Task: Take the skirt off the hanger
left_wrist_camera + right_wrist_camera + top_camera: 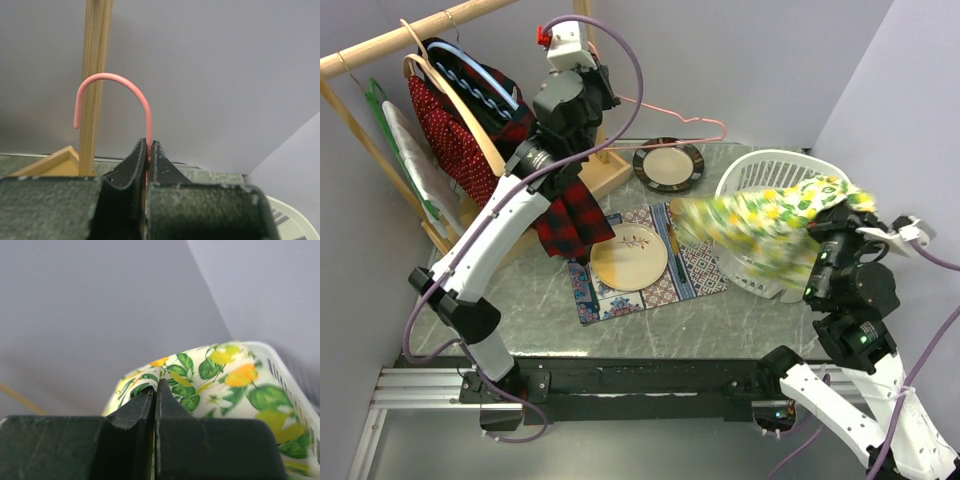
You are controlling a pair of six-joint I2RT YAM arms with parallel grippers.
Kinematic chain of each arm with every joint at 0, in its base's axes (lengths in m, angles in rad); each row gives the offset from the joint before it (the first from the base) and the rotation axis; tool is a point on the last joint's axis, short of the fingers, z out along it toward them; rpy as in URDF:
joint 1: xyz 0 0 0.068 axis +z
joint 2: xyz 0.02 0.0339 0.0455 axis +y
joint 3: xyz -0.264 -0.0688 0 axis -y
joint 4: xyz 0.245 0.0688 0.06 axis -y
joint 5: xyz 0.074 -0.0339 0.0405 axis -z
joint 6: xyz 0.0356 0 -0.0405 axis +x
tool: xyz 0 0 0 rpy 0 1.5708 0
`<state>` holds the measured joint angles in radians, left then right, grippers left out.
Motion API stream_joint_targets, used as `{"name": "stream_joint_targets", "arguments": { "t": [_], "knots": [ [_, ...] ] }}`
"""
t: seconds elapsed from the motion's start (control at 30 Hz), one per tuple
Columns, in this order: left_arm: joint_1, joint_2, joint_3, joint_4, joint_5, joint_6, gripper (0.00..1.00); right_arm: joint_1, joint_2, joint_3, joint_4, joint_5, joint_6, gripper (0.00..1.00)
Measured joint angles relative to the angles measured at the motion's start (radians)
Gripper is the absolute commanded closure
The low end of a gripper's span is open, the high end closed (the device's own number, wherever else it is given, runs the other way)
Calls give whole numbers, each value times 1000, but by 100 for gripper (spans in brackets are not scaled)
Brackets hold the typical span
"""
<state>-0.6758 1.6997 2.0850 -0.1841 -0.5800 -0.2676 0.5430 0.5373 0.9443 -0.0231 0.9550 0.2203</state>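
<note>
Top external, hard to see: the left end of the skirt (770, 222) is smeared by blur above the placemat (700, 270), and the cloth covers my right fingertips.
Left wrist, cut off: only the hook of the pink hanger (131, 87) shows; the rest is behind my fingers.
Left gripper (149, 150): pinched tight on the hanger's neck.
Right gripper (156, 387): closed on a fold of the skirt.
Skirt place: in the air over the white basket (760, 163), well apart from the hanger.
Skirt long axis: left to right, with the left end free.
Hanger: hook upright; the frame runs right from my left gripper.
Room: walls are close behind and right of the basket; the wooden rack (400, 40) with clothes fills the far left.
</note>
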Motion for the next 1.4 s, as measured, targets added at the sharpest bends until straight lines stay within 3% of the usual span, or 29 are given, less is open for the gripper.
{"name": "stream_joint_targets", "arguments": {
  "t": [0.33,0.83,1.1,1.37,1.4],
  "knots": [
    [0,-155,-84,28,212,11,99,-154,126,91,187,16,-148,100],
    [0,-432,-343,108,706,-41,99,-351,407,118,300,-211,-214,100],
    [0,-509,-455,95,805,-52,99,-467,535,201,293,-294,-236,100],
    [0,-552,-585,96,879,-51,99,-479,545,211,240,-447,-157,100],
    [0,-555,-600,97,883,-49,99,-479,541,196,230,-463,-144,91]
  ]
}}
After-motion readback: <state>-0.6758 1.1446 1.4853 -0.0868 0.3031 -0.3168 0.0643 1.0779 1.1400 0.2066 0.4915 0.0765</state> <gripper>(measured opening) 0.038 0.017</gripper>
